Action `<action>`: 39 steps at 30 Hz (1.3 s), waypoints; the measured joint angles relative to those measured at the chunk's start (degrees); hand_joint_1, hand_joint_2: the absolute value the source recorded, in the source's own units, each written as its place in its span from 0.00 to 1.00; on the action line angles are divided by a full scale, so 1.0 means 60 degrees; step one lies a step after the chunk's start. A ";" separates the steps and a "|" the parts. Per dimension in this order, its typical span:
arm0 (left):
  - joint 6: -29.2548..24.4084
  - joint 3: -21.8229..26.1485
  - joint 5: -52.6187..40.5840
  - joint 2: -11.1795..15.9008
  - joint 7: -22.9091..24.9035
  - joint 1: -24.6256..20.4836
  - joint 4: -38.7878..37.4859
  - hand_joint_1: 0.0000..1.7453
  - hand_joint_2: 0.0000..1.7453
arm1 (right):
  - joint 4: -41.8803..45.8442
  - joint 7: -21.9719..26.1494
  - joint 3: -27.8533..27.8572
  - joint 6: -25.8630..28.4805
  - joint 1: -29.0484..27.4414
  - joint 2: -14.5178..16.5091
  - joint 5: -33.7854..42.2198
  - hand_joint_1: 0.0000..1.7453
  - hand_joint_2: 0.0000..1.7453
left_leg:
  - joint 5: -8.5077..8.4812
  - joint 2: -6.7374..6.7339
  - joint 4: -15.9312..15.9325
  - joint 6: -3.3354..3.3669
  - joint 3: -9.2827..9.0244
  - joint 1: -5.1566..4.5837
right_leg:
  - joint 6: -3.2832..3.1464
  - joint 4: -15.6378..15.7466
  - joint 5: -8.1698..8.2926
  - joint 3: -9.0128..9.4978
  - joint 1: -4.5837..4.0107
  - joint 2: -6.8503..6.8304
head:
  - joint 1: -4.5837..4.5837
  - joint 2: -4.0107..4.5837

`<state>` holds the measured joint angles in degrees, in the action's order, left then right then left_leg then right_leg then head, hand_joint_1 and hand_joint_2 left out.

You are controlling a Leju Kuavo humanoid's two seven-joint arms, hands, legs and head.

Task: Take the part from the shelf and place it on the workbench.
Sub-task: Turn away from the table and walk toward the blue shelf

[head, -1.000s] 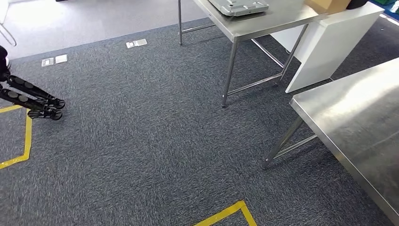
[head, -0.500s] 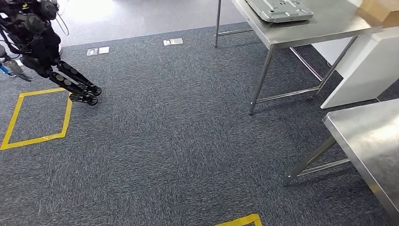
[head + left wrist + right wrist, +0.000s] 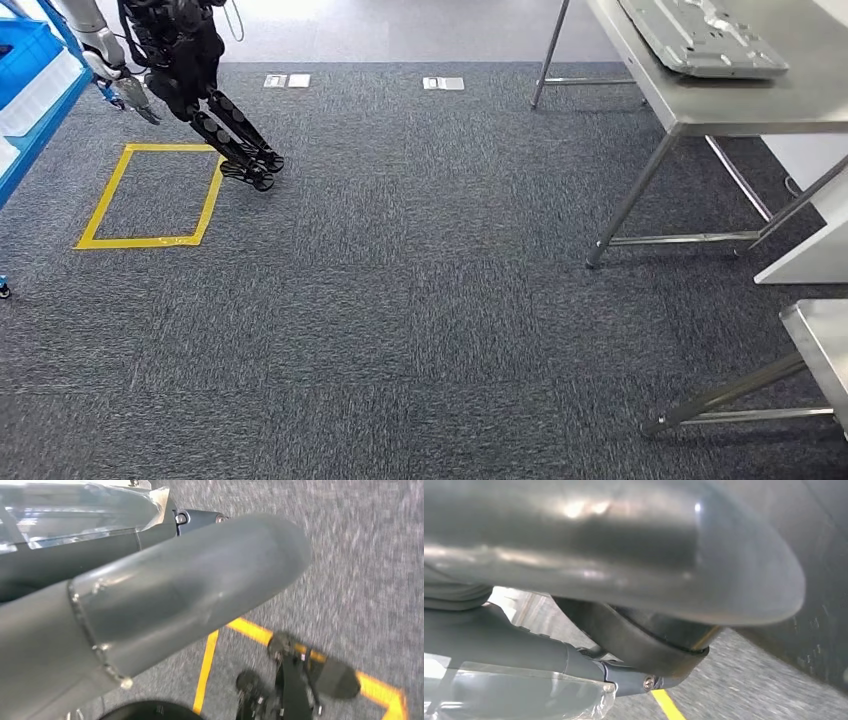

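- Left robot hand [image 3: 150, 610] and right robot hand [image 3: 624, 555] hang close to their cameras; I cannot tell if the fingers are apart or together.
- The blue shelf [image 3: 35, 110] stands far to the left, nearer the left arm; I cannot make out a part on it.
- A grey metal part [image 3: 705, 40] lies on the bench [image 3: 720, 105], far right.

A yellow taped square outline [image 3: 150, 196] marks the dark grey carpet [image 3: 400, 300], with another black-legged humanoid robot [image 3: 185, 60] standing just beside it.

The right hand [image 3: 589, 555] looms close — a thick grey thumb over darker fingers, with nothing seen in it. Behind lies grey carpet [image 3: 744, 680], crossed by a yellow tape line [image 3: 668, 705].
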<state>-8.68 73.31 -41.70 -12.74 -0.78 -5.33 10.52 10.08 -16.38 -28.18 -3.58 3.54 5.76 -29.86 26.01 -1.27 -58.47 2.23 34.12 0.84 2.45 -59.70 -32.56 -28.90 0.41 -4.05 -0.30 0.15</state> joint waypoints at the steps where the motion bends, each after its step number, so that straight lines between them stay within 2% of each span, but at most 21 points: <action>1: 0.0070 -0.0024 0.0013 -0.0008 -0.0007 -0.0015 0.0012 0.00 0.00 | 0.0000 0.0067 0.0013 -0.0016 0.0006 0.0005 0.0012 0.00 0.00 | -0.0021 0.0112 0.0012 0.0057 0.0011 0.0002 | -0.0050 -0.0611 -0.0287 -0.0298 0.0031 0.0294 | -0.0018 -0.0001; 3: 0.0274 -0.0051 0.0053 -0.0015 -0.0019 -0.0038 0.0023 0.00 0.00 | 0.0000 0.0209 0.0051 -0.0082 0.0007 0.0013 0.0065 0.00 0.00 | -0.0042 0.0381 0.0014 0.0117 0.0033 -0.0032 | -0.0101 -0.1958 -0.0787 -0.0979 0.0026 0.0582 | -0.0028 -0.0002; 4: 0.0361 -0.0057 0.0071 -0.0023 -0.0023 -0.0035 0.0024 0.00 0.00 | 0.0000 0.0261 0.0086 -0.0132 0.0009 0.0012 0.0108 0.00 0.00 | -0.0046 0.0532 0.0012 0.0125 0.0034 -0.0052 | -0.0071 -0.2314 -0.0855 -0.1183 0.0020 0.0629 | -0.0028 -0.0002; 5: 0.0429 -0.0063 0.0077 -0.0031 -0.0026 -0.0023 0.0024 0.00 0.00 | 0.0000 0.0293 0.0128 -0.0179 0.0016 0.0012 0.0149 0.00 0.00 | -0.0052 0.0681 0.0010 0.0127 0.0026 -0.0066 | -0.0009 -0.2267 -0.0742 -0.1198 0.0017 0.0660 | -0.0028 -0.0001; 8: 0.0560 -0.0094 0.0063 -0.0051 -0.0007 0.0008 0.0024 0.00 0.00 | -0.0004 0.0344 0.0251 -0.0322 0.0008 0.0008 0.0240 0.00 0.00 | -0.0073 0.1115 -0.0008 0.0082 0.0000 -0.0090 | 0.0149 -0.0429 0.0159 -0.0445 0.0029 0.1087 | -0.0030 -0.0001; 10: 0.0613 -0.0107 0.0040 -0.0064 0.0021 0.0018 0.0026 0.00 0.00 | -0.0011 0.0390 0.0321 -0.0390 -0.0005 0.0007 0.0275 0.00 0.00 | -0.0088 0.1324 -0.0022 0.0000 0.0024 -0.0116 | 0.0041 0.0372 0.0481 -0.0148 0.0011 0.1337 | -0.0023 -0.0001; 13: 0.0650 -0.0114 -0.0004 -0.0071 0.0046 0.0073 0.0027 0.00 0.00 | -0.0015 0.0447 0.0414 -0.0434 0.0013 0.0024 0.0300 0.00 0.00 | -0.0101 0.1479 -0.0033 -0.0162 0.0116 -0.0080 | -0.0237 0.0480 0.0581 -0.0078 -0.0001 0.1112 | -0.0011 -0.0002; 15: 0.0604 -0.0125 -0.0036 -0.0076 0.0034 0.0090 0.0030 0.00 0.00 | -0.0015 0.0448 0.0443 -0.0447 -0.0004 0.0035 0.0297 0.00 0.00 | 0.0231 0.1062 -0.0493 -0.0241 0.0352 -0.0075 | -0.0395 0.0539 0.0651 -0.0042 0.0054 0.0879 | 0.0025 -0.0001; 17: 0.0475 -0.0170 -0.0089 -0.0083 -0.0044 0.0082 0.0039 0.00 0.00 | -0.0017 0.0446 0.0467 -0.0445 -0.0044 0.0035 0.0292 0.00 0.00 | 0.0912 0.0479 -0.1629 -0.0321 0.0871 -0.0062 | -0.0475 0.0555 0.0654 -0.0048 0.0027 0.0615 | 0.0067 0.0000; 19: 0.0359 -0.0234 -0.0099 -0.0090 -0.0181 0.0079 0.0049 0.00 0.00 | -0.0021 0.0441 0.0499 -0.0431 -0.0065 0.0034 0.0294 0.00 0.00 | 0.1297 0.0285 -0.2604 -0.0405 0.1307 -0.0010 | -0.0496 0.0553 0.0637 -0.0052 0.0002 0.0336 | 0.0074 0.0000; 20: 0.0337 -0.0255 -0.0079 -0.0093 -0.0242 0.0081 0.0055 0.00 0.00 | -0.0023 0.0437 0.0520 -0.0423 -0.0065 0.0034 0.0296 0.00 0.00 | 0.1237 0.0244 -0.2652 -0.0434 0.1308 0.0017 | -0.0501 0.0551 0.0629 -0.0052 -0.0001 0.0206 | 0.0079 0.0000; 22: 0.0323 -0.0272 -0.0045 -0.0095 -0.0310 0.0079 0.0082 0.00 0.00 | -0.0026 0.0433 0.0557 -0.0412 -0.0069 0.0034 0.0301 0.00 0.00 | 0.0721 0.0040 -0.1719 -0.0464 0.0767 0.0068 | -0.0481 0.0547 0.0599 -0.0030 0.0001 -0.0014 | 0.0078 -0.0001; 24: 0.0319 -0.0277 -0.0039 -0.0108 -0.0333 0.0057 0.0112 0.00 0.00 | -0.0028 0.0432 0.0581 -0.0402 -0.0080 0.0025 0.0304 0.00 0.00 | 0.0322 -0.0485 -0.0526 -0.0424 0.0094 0.0060 | -0.0408 0.0532 0.0543 0.0017 -0.0064 -0.0178 | 0.0069 -0.0001; 26: 0.0326 -0.0280 -0.0038 -0.0126 -0.0338 0.0028 0.0125 0.00 0.00 | -0.0029 0.0432 0.0604 -0.0388 -0.0094 0.0016 0.0308 0.00 0.00 | 0.0256 -0.0710 -0.0113 -0.0328 -0.0110 0.0003 | -0.0314 0.0524 0.0491 0.0061 -0.0146 -0.0331 | 0.0031 -0.0001; 28: 0.0463 -0.0281 -0.0009 -0.0137 -0.0352 0.0022 0.0129 0.00 0.00 | -0.0029 0.0433 0.0630 -0.0353 -0.0094 0.0016 0.0303 0.00 0.00 | 0.0212 -0.0444 -0.0081 -0.0205 -0.0089 -0.0033 | -0.0202 0.0534 0.0448 0.0103 -0.0161 -0.0475 | 0.0008 -0.0001; 30: 0.0819 -0.0279 0.0095 -0.0148 -0.0379 0.0023 0.0129 0.00 0.00 | -0.0029 0.0455 0.0654 -0.0318 -0.0081 0.0018 0.0290 0.00 0.00 | 0.0138 -0.0197 -0.0012 -0.0063 -0.0100 -0.0018 | -0.0141 0.0252 0.0228 0.0005 -0.0113 -0.0175 | 0.0002 0.0000; 32: 0.1227 -0.0275 0.0220 -0.0155 -0.0436 0.0016 0.0129 0.00 0.00 | -0.0028 0.0496 0.0666 -0.0303 -0.0060 0.0033 0.0285 0.00 0.00 | 0.0078 0.0054 0.0017 0.0040 -0.0080 -0.0003 | -0.0190 -0.0817 -0.0306 -0.0489 -0.0052 0.0366 | -0.0007 -0.0001; 34: 0.1474 -0.0274 0.0296 -0.0160 -0.0495 0.0018 0.0129 0.00 0.00 | -0.0027 0.0536 0.0673 -0.0293 -0.0037 0.0057 0.0286 0.00 0.00 | 0.0053 0.0350 0.0015 0.0080 -0.0052 -0.0018 | -0.0193 -0.2031 -0.0722 -0.1070 -0.0038 0.0585 | -0.0004 -0.0002; 35: 0.1539 -0.0274 0.0319 -0.0166 -0.0513 0.0028 0.0129 0.00 0.00 | -0.0027 0.0553 0.0677 -0.0289 -0.0024 0.0066 0.0288 0.00 0.00 | 0.0048 0.0511 0.0012 0.0083 -0.0051 -0.0024 | -0.0140 -0.2246 -0.0725 -0.1180 -0.0035 0.0619 | -0.0006 -0.0002; 37: 0.1639 -0.0274 0.0352 -0.0185 -0.0531 0.0048 0.0129 0.00 0.00 | -0.0029 0.0568 0.0688 -0.0286 -0.0001 0.0076 0.0291 0.00 0.00 | 0.0034 0.0830 0.0006 0.0067 -0.0071 -0.0027 | 0.0022 -0.1634 -0.0334 -0.0924 0.0002 0.0696 | -0.0007 -0.0002; 39: 0.1725 -0.0274 0.0357 -0.0211 -0.0548 0.0052 0.0129 0.00 0.00 | -0.0029 0.0565 0.0699 -0.0314 -0.0004 0.0085 0.0281 0.00 0.00 | 0.0020 0.1123 -0.0018 0.0009 -0.0066 -0.0043 | 0.0131 -0.0334 0.0212 -0.0398 0.0072 0.1099 | -0.0015 -0.0001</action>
<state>1.67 71.67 -39.56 -14.01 -4.07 -5.02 11.30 9.90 -12.99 -23.98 -5.47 3.52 6.27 -28.18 26.12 5.47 -58.58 2.29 33.73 0.58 3.23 -61.71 -31.29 -31.29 0.84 2.55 -0.39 0.15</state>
